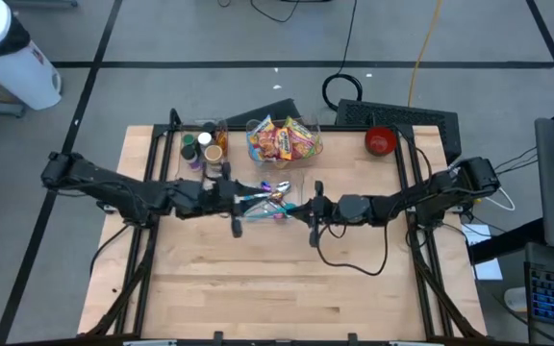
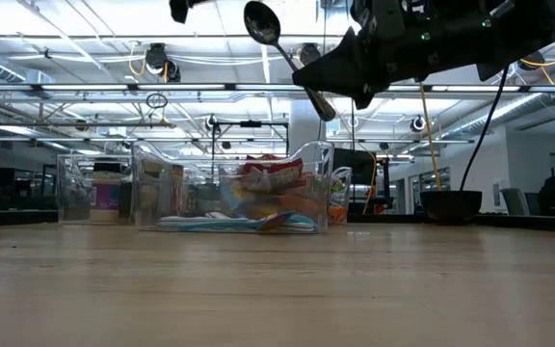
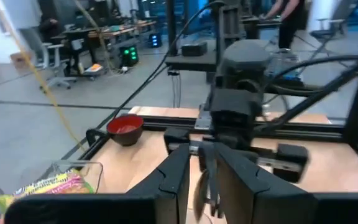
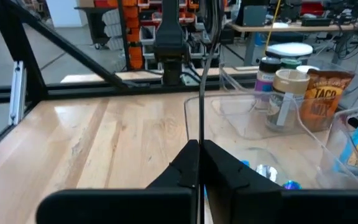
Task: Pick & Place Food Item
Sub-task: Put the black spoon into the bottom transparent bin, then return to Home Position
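Hanging high over the light wooden table (image 1: 258, 288), a shiny metal spoon (image 2: 277, 48) is held by its handle in the right gripper (image 4: 199, 149), whose fingers are pressed together on the thin shaft. The spoon is tilted, with its bowl uppermost and turned away from that gripper. The left gripper (image 3: 204, 168) is met end to end with the right one over the middle of the table. Its fingers (image 3: 173, 180) are seen slightly parted on either side of the spoon's far end; whether they touch it cannot be told. Beneath both grippers a clear plastic tray (image 1: 258, 207) holding coloured cutlery is set on the table. Just behind it a clear plastic bin filled with bright snack packets (image 1: 282, 139) is placed, with a group of jars and bottles (image 1: 205, 144) beside it. A red bowl (image 1: 380, 141) is placed near the table's far right corner.
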